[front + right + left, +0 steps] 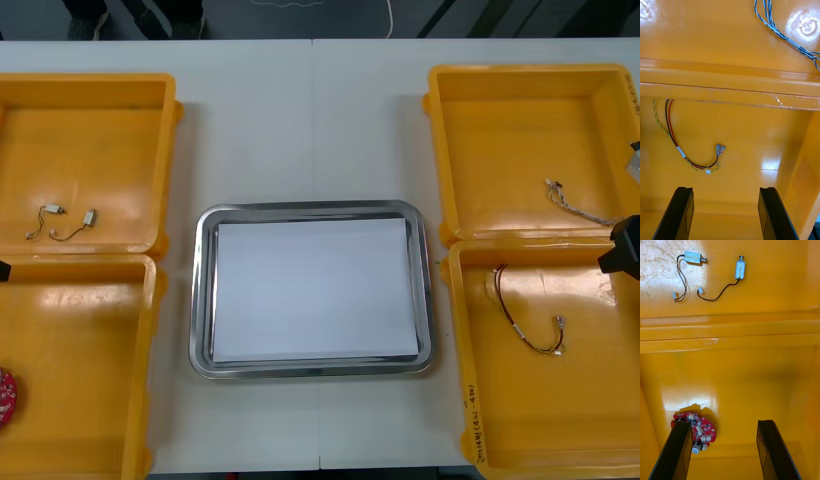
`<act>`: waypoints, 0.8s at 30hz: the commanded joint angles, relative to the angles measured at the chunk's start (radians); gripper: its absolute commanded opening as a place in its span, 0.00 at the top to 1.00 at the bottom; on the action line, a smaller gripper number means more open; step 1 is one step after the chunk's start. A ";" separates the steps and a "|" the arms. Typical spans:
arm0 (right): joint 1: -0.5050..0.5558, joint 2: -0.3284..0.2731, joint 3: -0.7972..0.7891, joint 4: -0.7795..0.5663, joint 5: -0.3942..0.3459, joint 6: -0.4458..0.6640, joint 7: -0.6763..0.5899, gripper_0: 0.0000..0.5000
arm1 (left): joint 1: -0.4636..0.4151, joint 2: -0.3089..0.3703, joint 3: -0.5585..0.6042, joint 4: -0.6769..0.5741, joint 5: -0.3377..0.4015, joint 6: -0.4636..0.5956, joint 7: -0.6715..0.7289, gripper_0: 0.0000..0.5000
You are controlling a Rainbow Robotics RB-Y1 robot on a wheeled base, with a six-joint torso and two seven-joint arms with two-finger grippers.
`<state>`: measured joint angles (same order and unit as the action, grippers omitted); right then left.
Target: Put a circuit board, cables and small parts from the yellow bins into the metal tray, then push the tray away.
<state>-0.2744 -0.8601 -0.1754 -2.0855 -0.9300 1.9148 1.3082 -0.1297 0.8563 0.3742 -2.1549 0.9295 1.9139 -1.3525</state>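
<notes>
Colours recorded: bins point(90, 150), plain yellow; tray point(200, 290), shiny silver rim, white inside; circuit board point(696, 429), red; twisted cable point(792, 44), blue and white; second cable point(681, 152), red, black, yellow; small metal parts point(739, 269), silver; fingers point(679, 213), black; worktop point(300, 120), pale grey.

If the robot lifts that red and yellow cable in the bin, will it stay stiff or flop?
Probably flop: the red and yellow cable lies in loose curves on the yellow bin floor. It looks thin, so likely light. Its small end plugs may dangle below the right gripper, open just short of it.
</notes>
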 commanded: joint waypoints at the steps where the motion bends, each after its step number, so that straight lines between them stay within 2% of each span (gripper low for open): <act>1: -0.006 0.004 -0.032 -0.025 -0.003 0.005 -0.061 0.00 | 0.013 0.012 0.029 -0.025 0.006 0.006 -0.022 0.00; 24: -0.006 0.004 -0.032 -0.025 -0.003 0.005 -0.061 0.00 | 0.013 0.012 0.029 -0.025 0.006 0.006 -0.022 0.00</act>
<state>-0.2744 -0.8601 -0.1754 -2.0855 -0.9300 1.9148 1.3082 -0.1297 0.8563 0.3742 -2.1549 0.9295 1.9139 -1.3525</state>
